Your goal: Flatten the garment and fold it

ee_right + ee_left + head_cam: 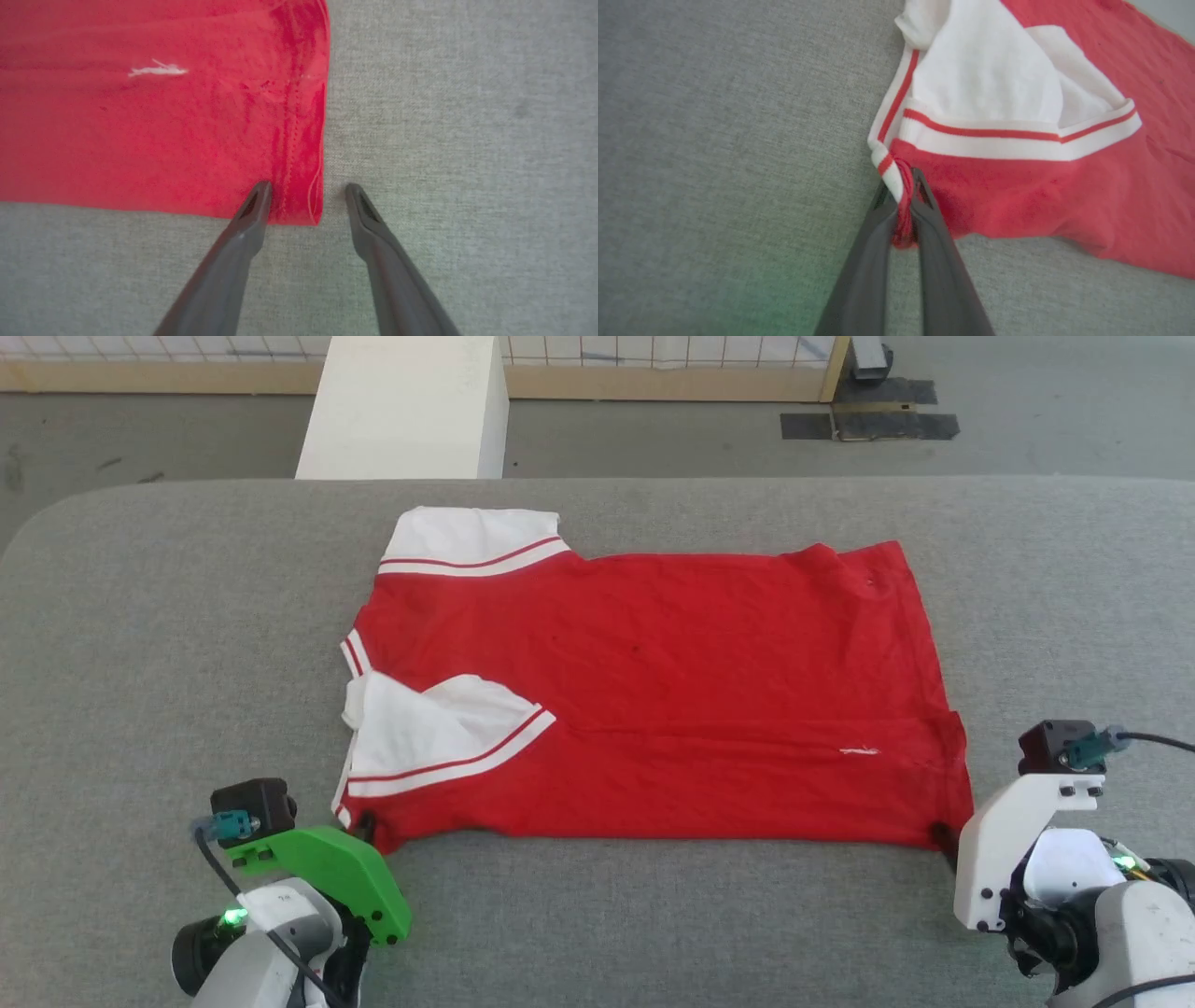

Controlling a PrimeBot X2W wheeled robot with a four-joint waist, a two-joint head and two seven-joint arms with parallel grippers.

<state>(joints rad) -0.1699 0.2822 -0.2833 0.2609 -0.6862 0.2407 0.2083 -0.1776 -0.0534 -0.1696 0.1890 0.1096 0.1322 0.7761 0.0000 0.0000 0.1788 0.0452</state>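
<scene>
The garment (653, 691), a red jersey with white sleeves and red-and-white trim, lies spread sideways on the grey table, plain red side up, collar end to the left. One white sleeve (439, 733) is folded over the body near the front. My left gripper (903, 184) is shut on the garment's near-left corner (903, 219), red fabric bunched between its fingers. At the near-right hem corner (299, 205), my right gripper (308, 189) is open, one finger over the cloth and the other on the table just beside the edge.
The grey fabric-covered table (168, 644) runs wide around the garment on all sides. Beyond its far edge stand a white block (406, 406) and a wood-framed fence (672, 364) on the floor, with black tape patches (868, 425).
</scene>
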